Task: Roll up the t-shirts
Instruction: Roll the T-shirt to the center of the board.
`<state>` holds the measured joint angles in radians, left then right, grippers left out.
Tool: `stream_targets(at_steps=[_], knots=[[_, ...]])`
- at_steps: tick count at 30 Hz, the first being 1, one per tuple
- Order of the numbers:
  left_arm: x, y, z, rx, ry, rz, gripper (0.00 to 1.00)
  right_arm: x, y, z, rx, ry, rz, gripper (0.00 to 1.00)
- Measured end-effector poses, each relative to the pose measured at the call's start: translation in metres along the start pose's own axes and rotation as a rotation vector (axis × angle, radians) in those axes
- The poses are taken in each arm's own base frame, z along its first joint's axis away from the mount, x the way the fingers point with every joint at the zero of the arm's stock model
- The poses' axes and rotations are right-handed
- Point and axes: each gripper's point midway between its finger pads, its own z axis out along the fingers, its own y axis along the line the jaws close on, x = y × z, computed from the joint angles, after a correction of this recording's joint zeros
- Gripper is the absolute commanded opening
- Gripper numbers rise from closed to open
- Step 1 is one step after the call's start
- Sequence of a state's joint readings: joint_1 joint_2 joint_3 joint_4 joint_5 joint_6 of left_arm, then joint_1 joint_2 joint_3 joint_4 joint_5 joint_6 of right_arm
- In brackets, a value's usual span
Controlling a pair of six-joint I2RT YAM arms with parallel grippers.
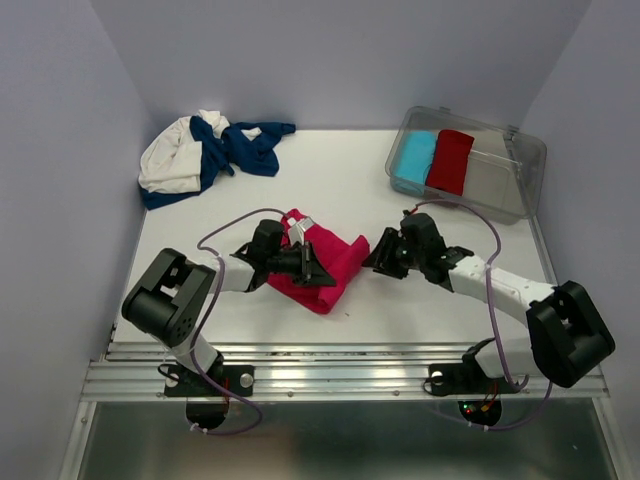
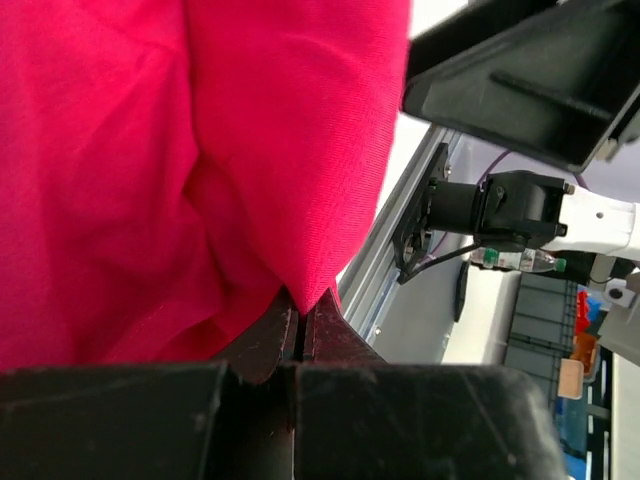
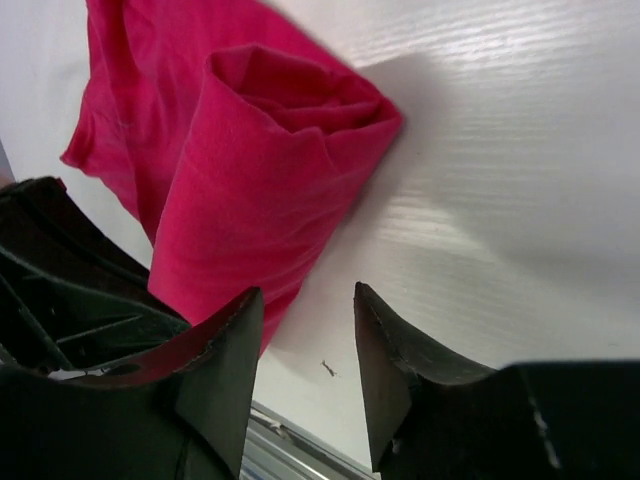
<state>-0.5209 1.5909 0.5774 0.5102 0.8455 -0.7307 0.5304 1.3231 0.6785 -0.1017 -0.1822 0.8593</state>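
Surface: a white counter (image 1: pixel 400 300) with a faint wood grain, closed in by plain pale lilac walls (image 1: pixel 330 60) on three sides.
Near edge: a metal rail (image 1: pixel 340 365) runs along the front, and both arm bases are bolted to it.
Left fingers: the left fingers (image 2: pixel 297 330) are clenched on a lower corner of the pink-red t-shirt (image 1: pixel 335 265); in the left wrist view the cloth comes down to a point between them.
Right fingers: the right fingers (image 1: pixel 378 250) stand apart with nothing between them, just beside the right end of the shirt.
Task thing: the pink-red t-shirt lies in the middle of the counter, between the two arms. It is a loose bundle; in the right wrist view its end already curls into a soft tube, but the layers are slack and a flap hangs out to one side.
Far left: a navy t-shirt (image 1: pixel 245 145) and a cream t-shirt (image 1: pixel 170 160) lie crumpled together in the corner, well apart from the arms.
Far right: a clear bin (image 1: pixel 520 160) holds a light-blue roll (image 1: pixel 413 155) and a darker red roll (image 1: pixel 450 160), side by side.
Progress: I judge the task partly done. Two rolls are stored, the pink-red one is in work and not yet tight, and the navy and cream ones are not started.
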Motion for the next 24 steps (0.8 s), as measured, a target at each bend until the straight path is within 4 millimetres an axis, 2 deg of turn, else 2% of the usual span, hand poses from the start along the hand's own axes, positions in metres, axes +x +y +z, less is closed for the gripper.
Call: stream_targets(at_steps=[5,14,16,19,20,21,24], knots=[[0.004,0.007,-0.002,-0.003,0.010,-0.038,0.00,0.019,0.010,0.008,-0.011,0.053,-0.049,0.18],[-0.002,0.010,-0.005,-0.002,-0.011,-0.052,0.00,0.040,0.014,0.035,0.000,0.126,-0.083,0.15],[-0.002,0.011,-0.006,-0.006,-0.013,-0.054,0.08,0.039,0.017,0.041,-0.001,0.133,-0.087,0.15],[0.000,0.016,-0.006,-0.028,-0.006,-0.058,0.32,0.039,0.024,0.048,-0.014,0.141,-0.096,0.14],[0.001,0.018,-0.006,-0.037,-0.004,-0.059,0.33,0.038,0.025,0.049,-0.016,0.142,-0.096,0.14],[0.003,0.022,-0.007,-0.061,0.001,-0.067,0.42,0.037,0.028,0.050,-0.022,0.141,-0.097,0.13],[0.003,0.029,-0.009,-0.123,0.003,-0.073,0.57,0.033,0.035,0.055,-0.036,0.137,-0.099,0.13]])
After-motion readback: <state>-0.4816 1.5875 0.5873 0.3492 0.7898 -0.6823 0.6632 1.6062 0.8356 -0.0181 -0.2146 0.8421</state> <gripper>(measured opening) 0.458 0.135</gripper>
